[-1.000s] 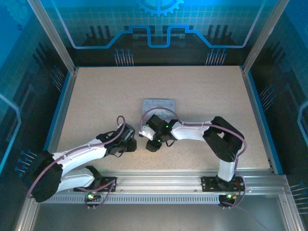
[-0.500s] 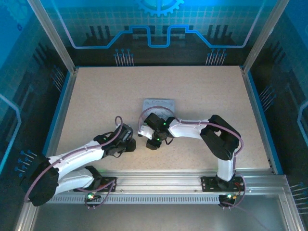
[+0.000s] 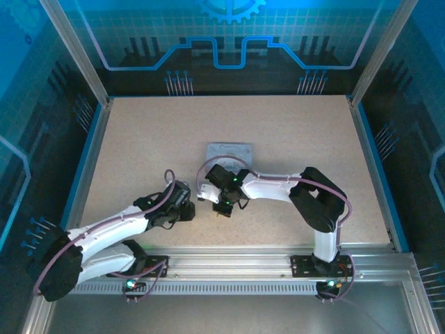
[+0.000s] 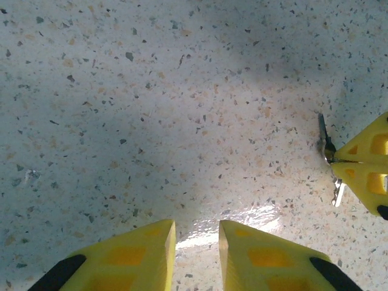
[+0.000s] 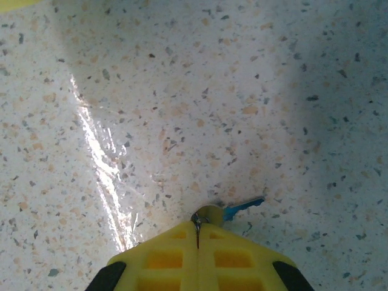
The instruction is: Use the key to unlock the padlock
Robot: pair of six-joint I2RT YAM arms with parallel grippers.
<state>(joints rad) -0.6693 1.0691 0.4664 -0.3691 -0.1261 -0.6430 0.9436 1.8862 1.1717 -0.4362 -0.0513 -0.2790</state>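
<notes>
While the right hand [image 5: 197, 227] sits low on the surface [image 4: 151, 91], just on the near side of the lavender tin [image 3: 229, 150], its yellow fingers [image 5: 163, 257] are pressed flat together, no gap at the seam. At their tips is the key [image 5: 242, 208], a bluish sliver poking out sideways, with a small metal loop [image 5: 203, 213] right at the seam. It looks pinched by the head end. Cannot tell whether the blade touches the surface or rides just off it.

Left hand [image 4: 197, 239]: near-left of the tin, close beside the right hand. Tips slightly spread, nothing between them, bare speckled surface under the gap.

Handling, my read: the key is light, thin, stiff, smooth metal. It would swivel or slide easily in a fingertip pinch, and it is awkward to lift once flat on this glossy surface. Best hold is across the broad head, flat faces against the fingers, blade free and pointing straight out. A second silvery bit [image 4: 337, 193] shows beside the pinch. It may dangle and get in the way at the padlock.
</notes>
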